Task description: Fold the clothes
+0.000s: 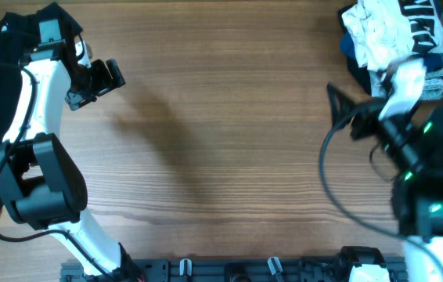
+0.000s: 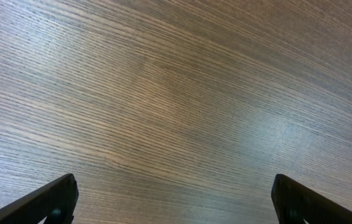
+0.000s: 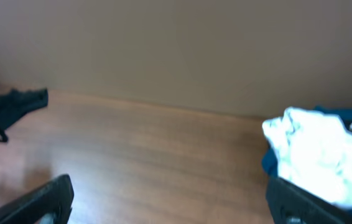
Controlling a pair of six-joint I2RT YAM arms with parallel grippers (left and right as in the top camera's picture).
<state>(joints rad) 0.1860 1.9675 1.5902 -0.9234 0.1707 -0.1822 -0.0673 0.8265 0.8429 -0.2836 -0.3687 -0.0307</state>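
Overhead: crumpled white T-shirt (image 1: 372, 33) heaped far right, long axis unclear.

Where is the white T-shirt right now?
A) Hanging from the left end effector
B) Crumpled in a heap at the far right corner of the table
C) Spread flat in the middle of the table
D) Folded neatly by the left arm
B: the white T-shirt lies bunched up on the folded blue pieces in the far right corner, and the left end effector and right end effector are both open, holding nothing.
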